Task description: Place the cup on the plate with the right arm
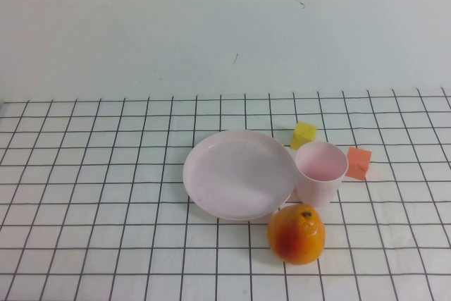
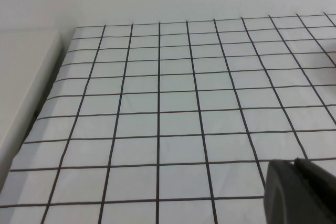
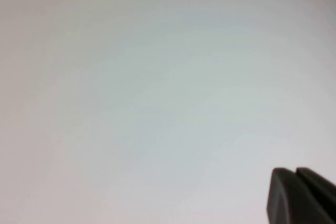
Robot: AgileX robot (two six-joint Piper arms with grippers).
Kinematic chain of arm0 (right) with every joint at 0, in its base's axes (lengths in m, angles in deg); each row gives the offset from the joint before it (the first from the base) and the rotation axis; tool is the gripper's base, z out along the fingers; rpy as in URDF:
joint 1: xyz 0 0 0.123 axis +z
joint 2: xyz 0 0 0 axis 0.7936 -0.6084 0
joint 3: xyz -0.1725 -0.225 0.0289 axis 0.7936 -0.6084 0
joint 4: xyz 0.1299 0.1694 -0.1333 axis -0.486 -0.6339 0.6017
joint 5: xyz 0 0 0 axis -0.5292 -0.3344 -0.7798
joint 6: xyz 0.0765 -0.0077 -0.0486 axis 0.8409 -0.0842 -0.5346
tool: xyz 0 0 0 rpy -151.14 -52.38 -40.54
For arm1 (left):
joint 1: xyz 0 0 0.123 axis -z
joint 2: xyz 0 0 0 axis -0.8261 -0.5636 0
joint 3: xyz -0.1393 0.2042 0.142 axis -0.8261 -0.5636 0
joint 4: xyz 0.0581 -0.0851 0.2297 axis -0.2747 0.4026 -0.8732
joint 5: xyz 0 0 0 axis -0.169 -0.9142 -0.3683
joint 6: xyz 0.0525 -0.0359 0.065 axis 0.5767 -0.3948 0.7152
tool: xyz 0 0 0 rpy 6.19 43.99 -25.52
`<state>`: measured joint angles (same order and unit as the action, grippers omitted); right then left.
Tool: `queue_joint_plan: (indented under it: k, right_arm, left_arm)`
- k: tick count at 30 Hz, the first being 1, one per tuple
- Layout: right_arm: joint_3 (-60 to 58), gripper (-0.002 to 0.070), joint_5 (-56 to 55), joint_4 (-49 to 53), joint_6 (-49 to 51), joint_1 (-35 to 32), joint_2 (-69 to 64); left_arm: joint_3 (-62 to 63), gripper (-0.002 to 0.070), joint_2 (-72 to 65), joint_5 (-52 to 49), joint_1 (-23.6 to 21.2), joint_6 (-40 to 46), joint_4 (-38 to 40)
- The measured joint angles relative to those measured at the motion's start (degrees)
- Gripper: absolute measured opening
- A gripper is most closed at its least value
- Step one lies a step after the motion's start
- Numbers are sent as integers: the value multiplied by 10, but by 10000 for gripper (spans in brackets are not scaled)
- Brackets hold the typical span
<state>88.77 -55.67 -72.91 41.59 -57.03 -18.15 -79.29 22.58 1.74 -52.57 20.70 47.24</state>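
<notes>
The pale pink cup (image 1: pixel 321 171) stands upright on the gridded table, touching the right edge of the round pale pink plate (image 1: pixel 239 173). Neither arm shows in the high view. My left gripper (image 2: pixel 295 162) shows only in the left wrist view, shut and empty, over bare gridded table. My right gripper (image 3: pixel 295 170) shows only in the right wrist view, shut and empty, against a plain pale surface. The cup is out of both wrist views; the plate's edge just shows at the right of the left one.
An orange fruit (image 1: pixel 297 235) sits just in front of the cup. A yellow block (image 1: pixel 304 134) lies behind the cup and an orange block (image 1: pixel 358 162) to its right. A white wall rises behind the table. The table's left edge (image 2: pixel 42 103) shows in the left wrist view.
</notes>
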Motion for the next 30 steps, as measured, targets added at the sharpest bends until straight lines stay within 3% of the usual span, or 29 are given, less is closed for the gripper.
queue_joint_plan:
  k: [8, 12, 17, 20, 25, 30]
  right_arm:
    - [66, -2, 154, 21, 53, 0, -157]
    - [85, -2, 247, 16, 41, 0, -253]
    - [90, -2, 305, -69, -28, 0, -371]
    - [90, -2, 325, -163, -117, 0, -434]
    - [93, 27, 393, -413, -349, 0, -548]
    - [96, 202, 434, -649, -614, 5, -647]
  left_arm:
    - [0, -3, 0, 0, 0, 0, 0]
    - [0, -4, 0, 0, 0, 0, 0]
    - [0, -3, 0, 0, 0, 0, 0]
    - [0, -3, 0, 0, 0, 0, 0]
    - [0, -3, 0, 0, 0, 0, 0]
    - [0, -3, 0, 0, 0, 0, 0]
